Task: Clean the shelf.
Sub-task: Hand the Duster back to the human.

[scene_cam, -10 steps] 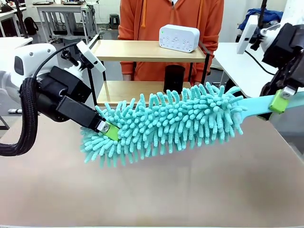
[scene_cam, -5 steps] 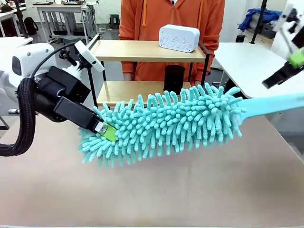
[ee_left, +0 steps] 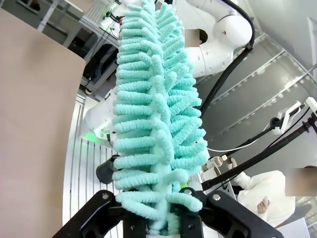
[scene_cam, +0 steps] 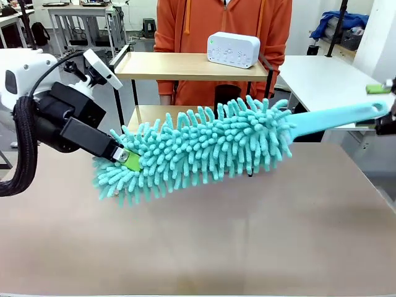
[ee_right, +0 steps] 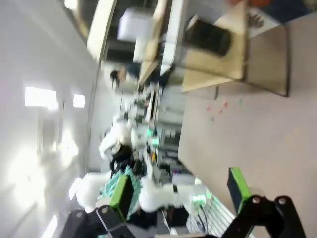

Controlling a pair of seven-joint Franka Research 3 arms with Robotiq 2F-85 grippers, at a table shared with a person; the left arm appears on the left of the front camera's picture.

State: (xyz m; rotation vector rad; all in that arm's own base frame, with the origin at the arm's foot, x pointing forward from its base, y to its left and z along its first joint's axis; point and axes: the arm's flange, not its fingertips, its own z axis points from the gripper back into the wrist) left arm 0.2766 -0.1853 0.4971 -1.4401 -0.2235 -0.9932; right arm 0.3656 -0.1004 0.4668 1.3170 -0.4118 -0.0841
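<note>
1. Clamping the tip end of a teal microfibre duster (scene_cam: 198,148), the left gripper (scene_cam: 127,159) has its 2 fingers pressed together on the fluffy head, at the left of the brown tabletop (scene_cam: 204,241).
2. The duster slants up from lower left to upper right, held above the tabletop, its flat teal handle (scene_cam: 337,116) reaching toward the right edge.
3. The right gripper (ee_right: 181,191) stands with its 2 green-padded fingers wide apart and nothing between them; in the front view it sits at the far right edge, beside the handle's end.
4. The shelf (scene_cam: 185,65) stands at the far side of the tabletop, behind the duster, in front of a person in an orange hoodie (scene_cam: 185,25).
5. A white device (scene_cam: 233,49) rests on the shelf's top board; a black cylinder (scene_cam: 226,94) stands on the lower board, partly hidden by the duster.
6. In the left wrist view the duster's strands (ee_left: 156,109) rise straight up from between the fingers.
</note>
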